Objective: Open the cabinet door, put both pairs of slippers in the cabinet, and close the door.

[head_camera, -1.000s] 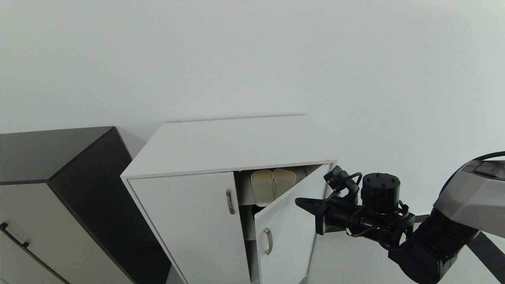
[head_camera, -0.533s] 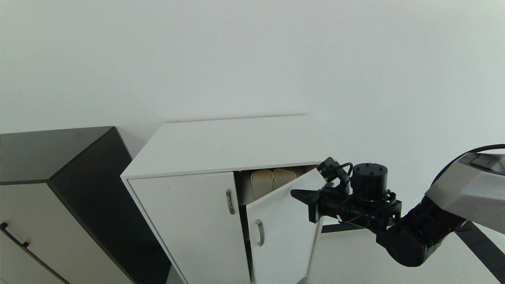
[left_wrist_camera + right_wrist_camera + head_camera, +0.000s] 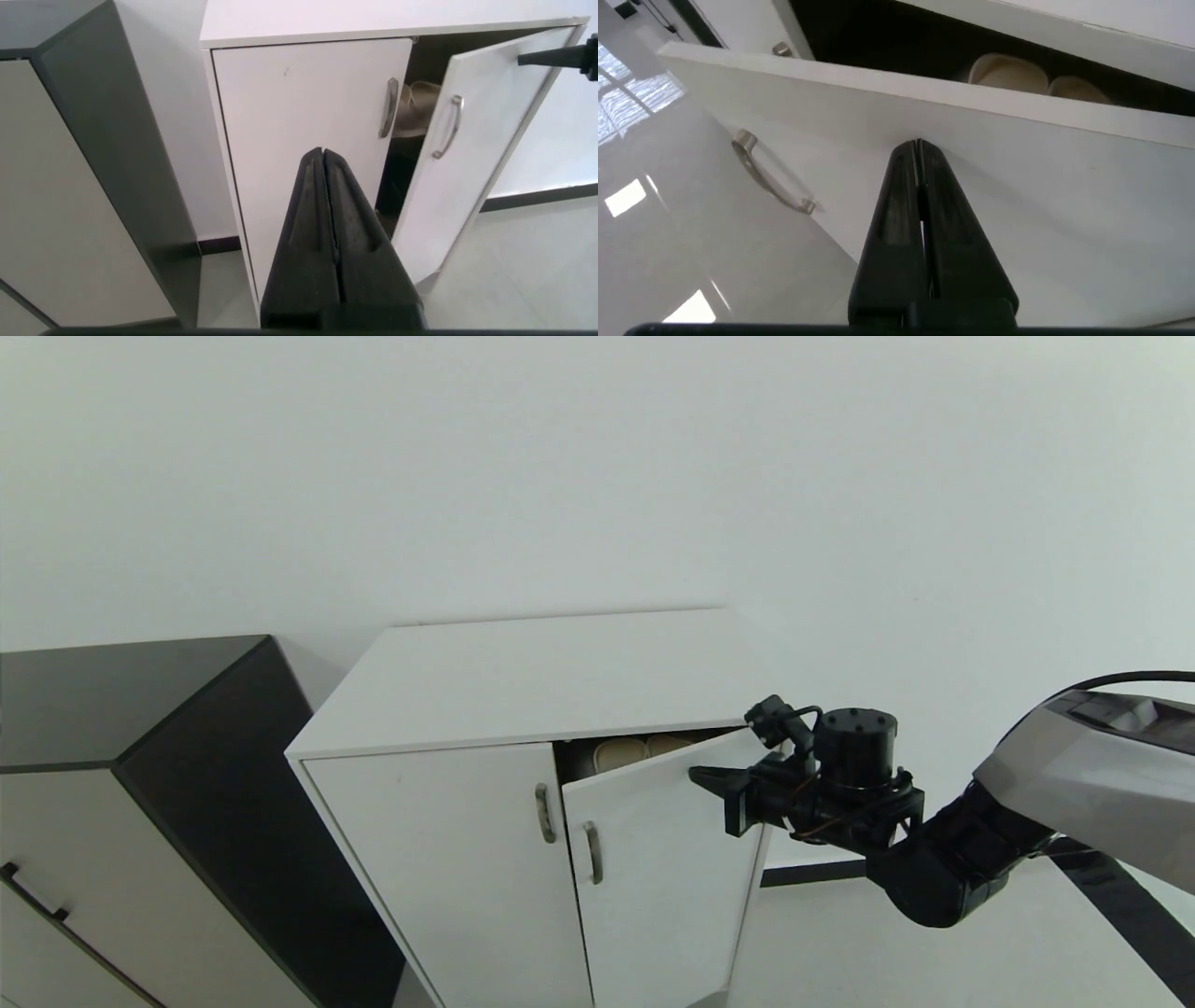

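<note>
Cabinet (image 3: pixel 523 681) of smooth, matte white board stands against the pale wall (image 3: pixel 597 476); it is boxy, with a flat top and 2 flat doors. Its left door (image 3: pixel 439 868) is shut; its right door (image 3: pixel 667 868), hinged at the outer edge, stands ajar by a narrow wedge; a slim curved metal handle (image 3: pixel 592 852) sits upright near the door's free edge. Over that door's top edge 1 pair of beige slippers (image 3: pixel 621 751) shows on the upper shelf, side by side, with rounded ends and a raised rim; whether a 2nd pair lies deeper inside I cannot tell. Just left of it stands a dark cabinet (image 3: pixel 140 691) with a black top and side.

The right gripper (image 3: pixel 698 776) is black, wedge-shaped, its 2 fingers pressed flat together on nothing; its tip lies on the outer face of the right door near the top edge, seemingly touching. The left gripper (image 3: pixel 322 154) is likewise pinched together and empty, held low and facing the left door from well apart.

Since 1 second ago the right door has swung from widely ajar to nearly closed; the right gripper has travelled leftward with it; far less of the slippers now shows.
</note>
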Motion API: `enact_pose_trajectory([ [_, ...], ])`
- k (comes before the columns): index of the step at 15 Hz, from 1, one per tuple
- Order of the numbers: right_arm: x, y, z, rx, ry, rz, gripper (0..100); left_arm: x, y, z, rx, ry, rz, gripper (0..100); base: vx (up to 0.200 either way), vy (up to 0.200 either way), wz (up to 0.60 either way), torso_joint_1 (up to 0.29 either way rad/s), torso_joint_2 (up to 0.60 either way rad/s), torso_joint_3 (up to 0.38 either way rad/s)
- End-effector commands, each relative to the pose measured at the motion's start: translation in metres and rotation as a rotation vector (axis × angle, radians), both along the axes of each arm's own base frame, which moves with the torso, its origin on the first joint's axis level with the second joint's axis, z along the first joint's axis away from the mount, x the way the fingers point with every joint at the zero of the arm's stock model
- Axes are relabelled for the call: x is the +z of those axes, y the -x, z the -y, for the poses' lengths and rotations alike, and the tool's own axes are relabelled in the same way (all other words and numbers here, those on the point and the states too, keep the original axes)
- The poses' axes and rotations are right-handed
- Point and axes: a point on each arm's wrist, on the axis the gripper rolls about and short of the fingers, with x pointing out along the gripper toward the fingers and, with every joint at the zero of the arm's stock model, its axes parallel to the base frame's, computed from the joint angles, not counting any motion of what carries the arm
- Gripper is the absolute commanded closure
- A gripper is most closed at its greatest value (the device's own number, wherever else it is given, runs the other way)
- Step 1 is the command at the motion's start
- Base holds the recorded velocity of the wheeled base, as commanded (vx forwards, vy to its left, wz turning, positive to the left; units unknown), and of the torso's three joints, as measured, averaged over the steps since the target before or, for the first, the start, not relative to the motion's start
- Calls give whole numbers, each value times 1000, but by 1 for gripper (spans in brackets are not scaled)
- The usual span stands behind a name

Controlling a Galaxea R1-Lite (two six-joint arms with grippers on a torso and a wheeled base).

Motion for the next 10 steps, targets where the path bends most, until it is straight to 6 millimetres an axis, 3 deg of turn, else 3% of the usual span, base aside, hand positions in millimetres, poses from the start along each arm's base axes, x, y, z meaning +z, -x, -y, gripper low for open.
enact_pose_trajectory([
  [1,1,-9,1,-14,-2,4,100,0,0,0,0,0,-1,100,0,0,0,0,0,0],
  [10,0,-27,11,-52,0,0,100,0,0,0,0,0,-1,100,0,0,0,0,0,0],
])
